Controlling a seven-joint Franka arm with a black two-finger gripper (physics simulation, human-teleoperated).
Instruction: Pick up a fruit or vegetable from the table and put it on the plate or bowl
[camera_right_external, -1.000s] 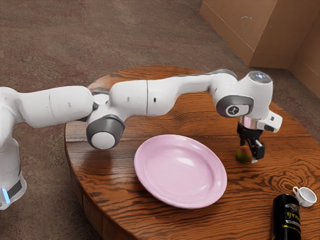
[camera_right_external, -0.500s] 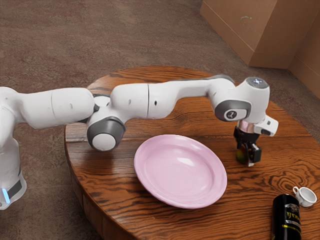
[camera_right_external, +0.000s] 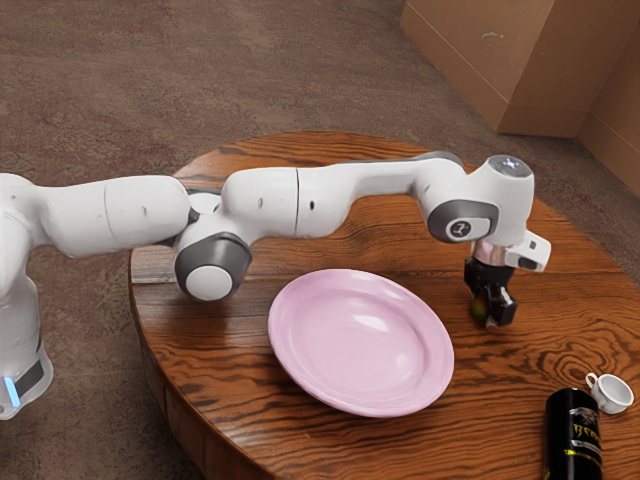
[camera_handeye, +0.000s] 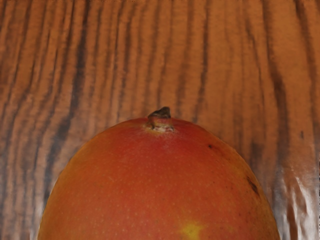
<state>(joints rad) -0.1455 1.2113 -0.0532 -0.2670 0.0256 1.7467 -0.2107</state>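
Mango (camera_handeye: 160, 190), red-orange with a dark stem stub, lies on the round wooden table (camera_right_external: 240, 390), just right of the pink plate (camera_right_external: 360, 340) and not on it. Nearest, at the table's near right edge, stands a black bottle (camera_right_external: 570, 435) with a small white cup (camera_right_external: 608, 392) just beside it. Farther in, the plate sits mid-table. Right of its rim, the black gripper (camera_right_external: 490, 312) is down over the mango, hiding most of it. Whether it grips the fruit or stands wide, I cannot tell. Beyond, the white arm (camera_right_external: 330, 195) spans from the left. Cardboard boxes (camera_right_external: 520, 60) stand far right.
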